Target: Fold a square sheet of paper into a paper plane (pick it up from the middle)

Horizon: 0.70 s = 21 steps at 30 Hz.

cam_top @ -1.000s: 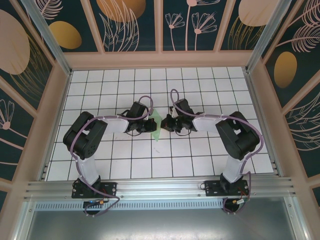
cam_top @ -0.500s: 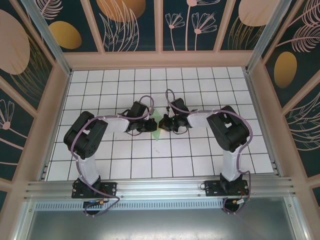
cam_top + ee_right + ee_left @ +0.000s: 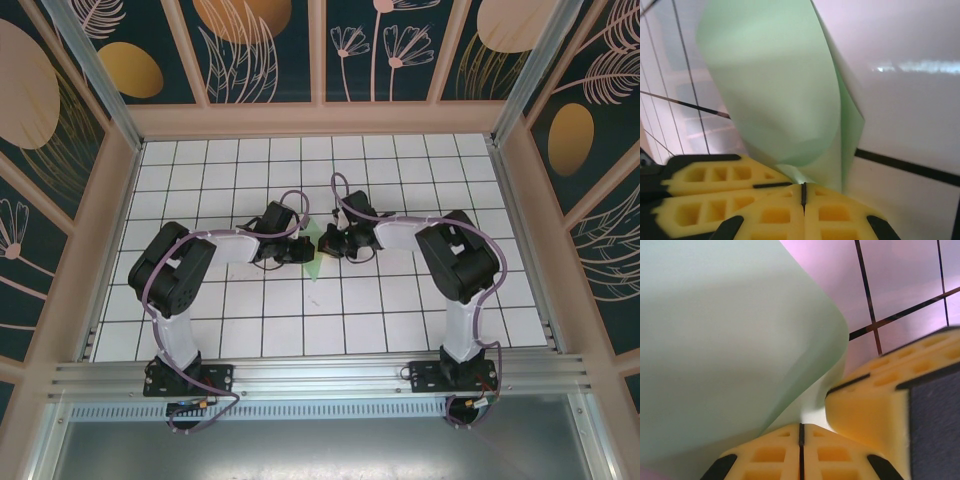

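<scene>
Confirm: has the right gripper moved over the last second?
Yes. The right gripper slid left across the white grid tiles, closing in on the left gripper.

Pale green sheet of paper (image 3: 314, 260) against a white table (image 3: 400, 160) gridded in black; yellow pads (image 3: 790, 197); teal walls (image 3: 270, 50) printed with peach botanicals.

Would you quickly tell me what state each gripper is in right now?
Left gripper: closed, pinching the thin pale green sheet of paper.
Right gripper: closed on the same paper.
</scene>
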Each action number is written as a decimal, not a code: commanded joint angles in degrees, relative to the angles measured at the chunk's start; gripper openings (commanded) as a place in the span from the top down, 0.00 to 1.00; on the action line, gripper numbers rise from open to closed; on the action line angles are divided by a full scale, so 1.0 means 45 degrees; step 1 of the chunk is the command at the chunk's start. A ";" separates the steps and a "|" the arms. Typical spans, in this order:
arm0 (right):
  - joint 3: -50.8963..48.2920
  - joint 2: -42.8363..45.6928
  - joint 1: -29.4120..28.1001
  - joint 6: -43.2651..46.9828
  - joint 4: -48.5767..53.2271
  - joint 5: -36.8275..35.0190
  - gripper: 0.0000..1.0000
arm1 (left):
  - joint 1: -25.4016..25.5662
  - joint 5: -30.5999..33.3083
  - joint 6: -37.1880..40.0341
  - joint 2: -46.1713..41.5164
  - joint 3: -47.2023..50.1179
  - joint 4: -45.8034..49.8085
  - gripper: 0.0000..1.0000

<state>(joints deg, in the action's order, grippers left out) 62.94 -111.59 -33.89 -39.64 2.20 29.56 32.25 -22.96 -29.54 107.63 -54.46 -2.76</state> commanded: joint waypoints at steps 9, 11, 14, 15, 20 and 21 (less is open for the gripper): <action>0.0349 -0.0807 0.0360 0.0328 0.0266 -0.0473 0.94 | 0.0021 0.0981 0.0392 0.0649 -0.0045 0.1015 0.89; 0.0420 -0.0960 0.0467 0.0431 0.0335 -0.0664 0.94 | 0.0000 0.1000 0.0450 0.0685 -0.0047 0.1090 0.89; 0.0592 -0.1136 0.0499 0.0519 0.0475 -0.0778 0.94 | 0.0010 0.1155 0.0524 0.0691 0.0029 0.1170 0.89; 0.0632 -0.1140 0.0499 0.0537 0.0541 -0.0801 0.94 | 0.0016 0.1144 0.0558 0.0710 0.0031 0.1228 0.89; 0.1294 -0.1195 0.0497 0.0457 0.1412 -0.1306 0.94 | 0.0021 0.1309 0.0738 0.0807 0.0132 0.1404 0.90; 0.1473 -0.1181 0.0498 0.0505 0.1663 -0.1527 0.94 | 0.0021 0.1366 0.0779 0.0839 0.0163 0.1462 0.90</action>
<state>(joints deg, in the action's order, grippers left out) 67.05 -115.04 -32.45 -38.79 5.67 28.91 32.40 -22.28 -28.16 107.85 -54.94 -2.17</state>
